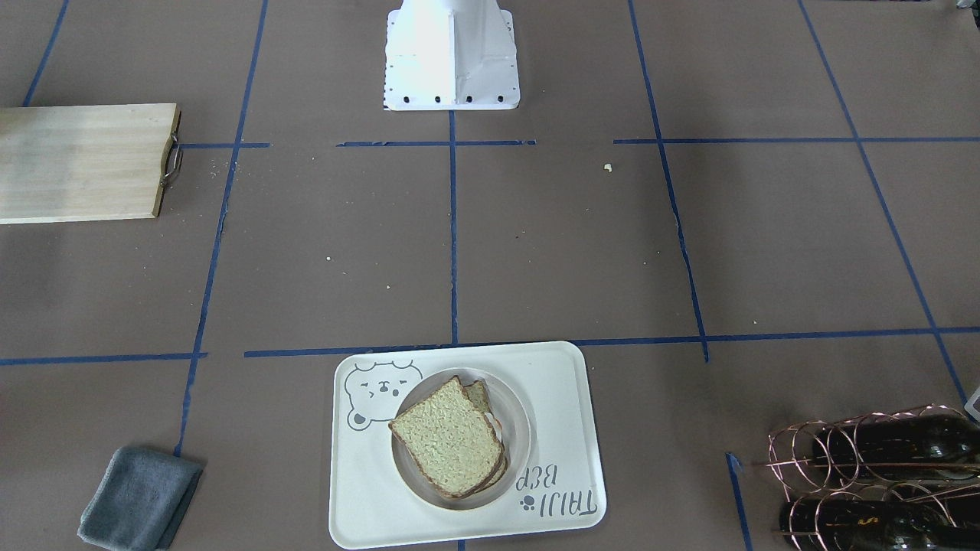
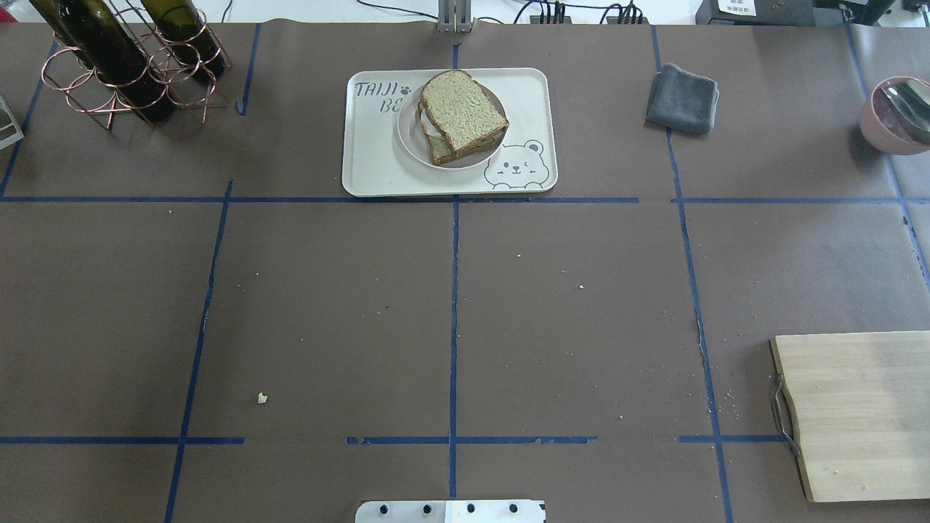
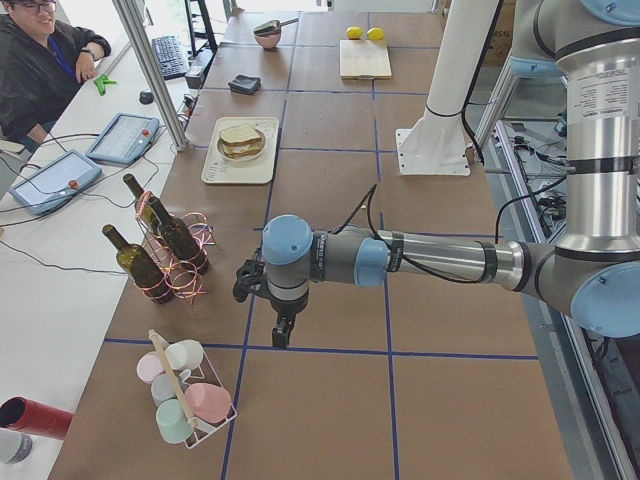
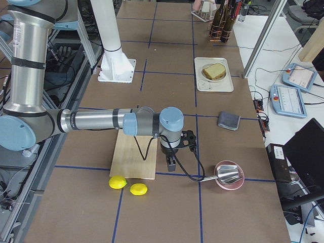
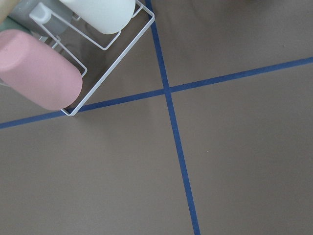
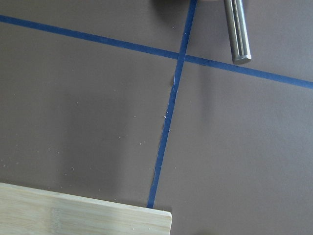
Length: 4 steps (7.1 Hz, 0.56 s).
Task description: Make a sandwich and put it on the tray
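The sandwich, two slices of speckled bread with brown crust stacked with a sliver of white egg between them, lies on a small round white dish on the cream bear tray. It shows in the overhead view at the far middle of the table, on the tray. My left gripper hangs well above the table near the cup rack, far from the tray. My right gripper hangs by the cutting board's edge. Both show only in side views, so I cannot tell whether they are open or shut.
A wooden cutting board lies at near right, a grey cloth right of the tray, a copper wine-bottle rack at far left, a pink bowl at far right. A cup rack and two lemons sit at the table's ends.
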Each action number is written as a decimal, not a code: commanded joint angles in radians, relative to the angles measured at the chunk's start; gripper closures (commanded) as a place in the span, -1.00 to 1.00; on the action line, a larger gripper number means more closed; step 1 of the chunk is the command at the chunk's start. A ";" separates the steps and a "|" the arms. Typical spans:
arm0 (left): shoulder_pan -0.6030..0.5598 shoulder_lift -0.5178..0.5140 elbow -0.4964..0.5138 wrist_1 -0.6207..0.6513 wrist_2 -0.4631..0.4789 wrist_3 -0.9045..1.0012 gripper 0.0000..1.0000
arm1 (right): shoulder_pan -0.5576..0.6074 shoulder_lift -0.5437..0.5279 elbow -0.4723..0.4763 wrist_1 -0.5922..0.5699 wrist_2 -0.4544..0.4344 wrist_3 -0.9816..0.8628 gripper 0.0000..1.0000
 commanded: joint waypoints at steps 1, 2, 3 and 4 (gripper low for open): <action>0.006 0.035 -0.014 -0.003 -0.007 0.007 -1.00 | 0.000 0.006 -0.001 0.000 0.002 0.000 -1.00; 0.006 0.035 -0.014 -0.005 -0.009 0.007 -1.00 | -0.002 0.006 -0.004 0.009 0.002 0.002 -1.00; 0.006 0.032 -0.016 -0.009 -0.010 0.007 -1.00 | -0.003 0.006 -0.007 0.032 0.002 0.003 -1.00; 0.006 0.032 -0.022 -0.012 -0.010 0.007 -1.00 | -0.002 0.004 -0.007 0.047 0.002 0.003 -1.00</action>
